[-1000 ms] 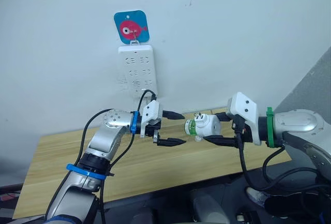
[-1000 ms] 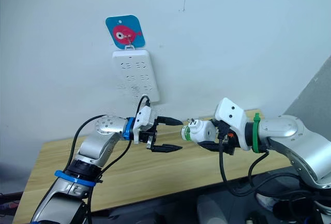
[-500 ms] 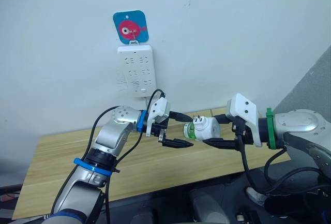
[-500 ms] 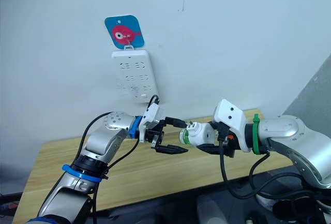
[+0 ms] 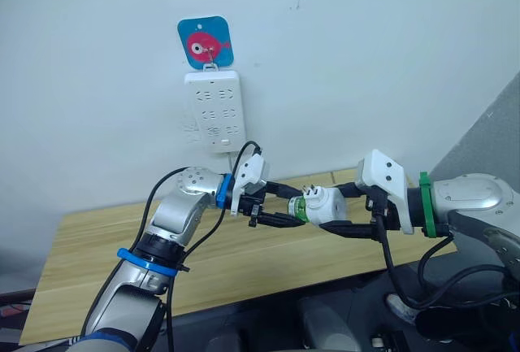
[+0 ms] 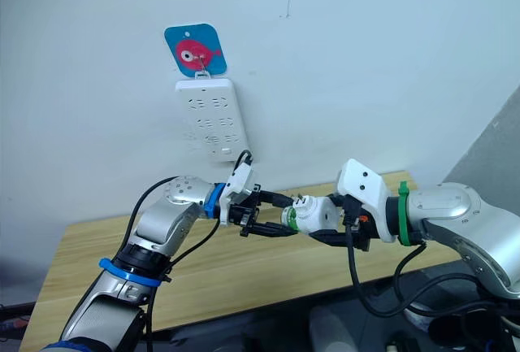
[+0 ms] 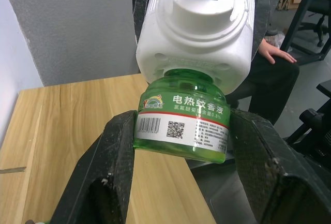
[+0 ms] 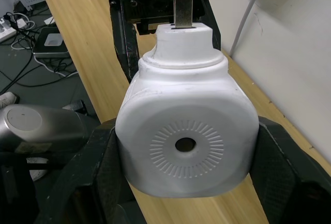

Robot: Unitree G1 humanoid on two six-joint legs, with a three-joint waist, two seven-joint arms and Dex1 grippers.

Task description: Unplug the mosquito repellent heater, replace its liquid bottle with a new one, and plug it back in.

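Note:
The mosquito repellent heater [image 5: 331, 203], a white rounded unit with a round vent hole [image 8: 185, 144] and metal prongs [image 8: 182, 1], is held in the air over the wooden table [image 5: 89, 246]. My right gripper [image 5: 331, 209] is shut on its body. A green liquid bottle [image 7: 181, 125] with a printed label sticks out of the heater toward my left arm. My left gripper [image 7: 183, 144] is shut on that bottle, one black finger [image 7: 116, 157] pressing each side. The two grippers face each other, nearly tip to tip.
A tall white power strip [image 5: 214, 110] hangs on the wall under a blue tag with a pink fish [image 5: 205, 41], above and left of the grippers. A grey panel [image 5: 491, 136] stands at the right. A person's hand [image 7: 271, 53] shows beyond the table edge.
My left gripper has reached rightward to the heater and its fingers have shut on the green bottle. The right gripper has kept hold of the heater, shifting slightly.

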